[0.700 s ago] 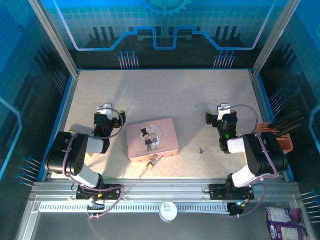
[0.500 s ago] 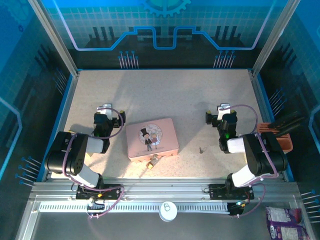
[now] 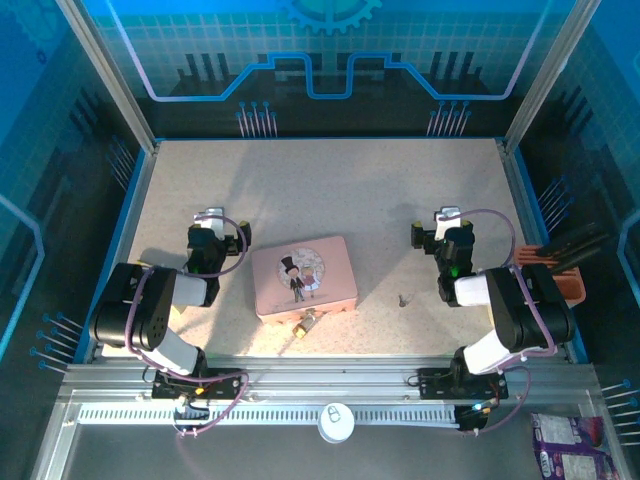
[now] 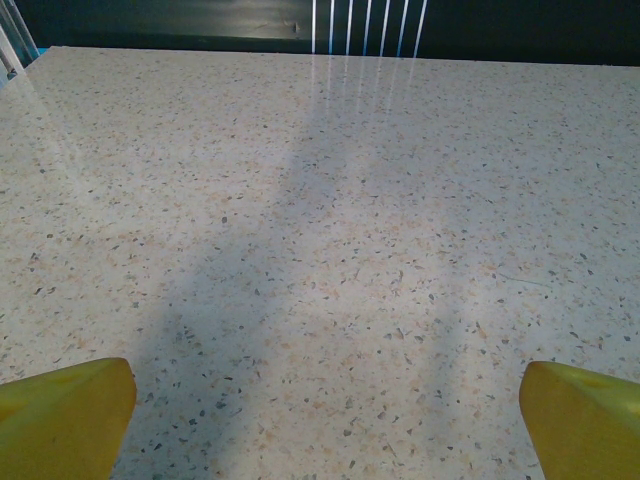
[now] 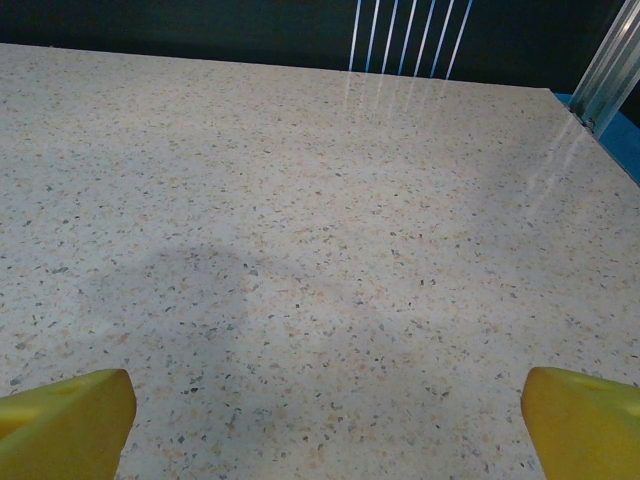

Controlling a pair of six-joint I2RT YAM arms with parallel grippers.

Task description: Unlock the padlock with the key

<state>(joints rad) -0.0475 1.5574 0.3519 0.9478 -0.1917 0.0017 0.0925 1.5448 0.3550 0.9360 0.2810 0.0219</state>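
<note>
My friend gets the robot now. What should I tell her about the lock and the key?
Left gripper: open, empty, over bare table.
Right gripper: open, empty, over bare table.
Padlock: at the near edge of the pink tin.
Key: on the table, right of the tin and apart from it, nearer the right arm.
Done: nothing; key and padlock untouched.
Left: pick up the key, steady the padlock, insert, turn.

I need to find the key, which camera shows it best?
The top view: the key lies on the table right of the tin. Both wrist views face table beyond their yellow fingertips.
</note>
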